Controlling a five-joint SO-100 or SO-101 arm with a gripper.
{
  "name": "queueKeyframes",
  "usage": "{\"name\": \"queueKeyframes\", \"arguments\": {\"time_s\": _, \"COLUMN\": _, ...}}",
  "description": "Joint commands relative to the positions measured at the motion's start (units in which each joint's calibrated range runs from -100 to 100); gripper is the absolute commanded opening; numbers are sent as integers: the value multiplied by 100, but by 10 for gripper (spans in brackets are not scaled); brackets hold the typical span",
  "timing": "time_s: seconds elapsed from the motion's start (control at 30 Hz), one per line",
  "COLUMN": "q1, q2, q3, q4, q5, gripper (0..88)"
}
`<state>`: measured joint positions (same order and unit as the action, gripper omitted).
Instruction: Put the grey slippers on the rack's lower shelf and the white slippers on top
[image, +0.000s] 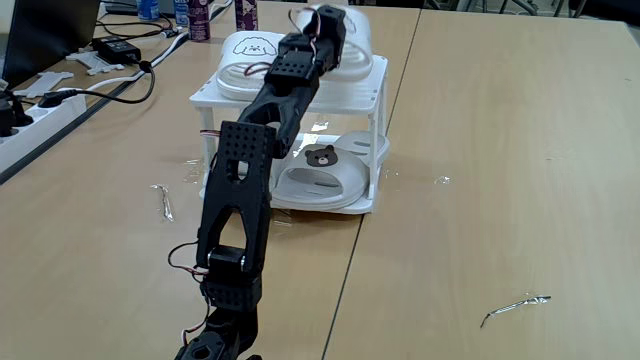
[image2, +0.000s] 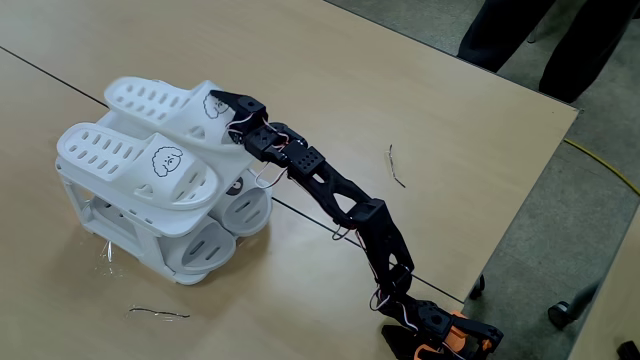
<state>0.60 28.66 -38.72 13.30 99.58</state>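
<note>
I count two white slippers (image2: 135, 160) on the rack's (image: 379, 150) top tier, side by side with their open ends toward the arm; one dog face (image: 248, 45) shows in a fixed view, and both dog faces show in the other. Under them, on the lower shelf (image: 340, 207), I see two grey slippers (image2: 225, 225) as rounded ends in a fixed view; in the other I can make out one grey slipper (image: 325, 178) with its single brown bear badge (image: 321, 156), the second hidden behind my arm. The arm is stretched out long from its base to the rack. My gripper (image2: 222, 103) sits at the heel end of the far white slipper (image2: 165, 98), at or just above it; I cannot tell whether its jaws are wide, narrow or gripping the slipper. On the table (image: 480, 150) I count two bent bits of wire (image: 515, 305) in one fixed view. One power strip (image: 30, 115) lies at the left edge.
</note>
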Motion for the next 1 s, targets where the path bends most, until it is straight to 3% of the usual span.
{"name": "queueKeyframes", "arguments": {"time_s": 0.0, "q1": -142, "q2": 49, "q3": -607, "q4": -209, "q5": 42, "gripper": 7}}
{"name": "queueKeyframes", "arguments": {"time_s": 0.27, "q1": -249, "q2": 134, "q3": -390, "q4": -209, "q5": 42, "gripper": 13}}
{"name": "queueKeyframes", "arguments": {"time_s": 0.47, "q1": -266, "q2": 49, "q3": -390, "q4": -200, "q5": 42, "gripper": 266}}
{"name": "queueKeyframes", "arguments": {"time_s": 0.97, "q1": -208, "q2": -2163, "q3": 2307, "q4": -209, "q5": 42, "gripper": 267}}
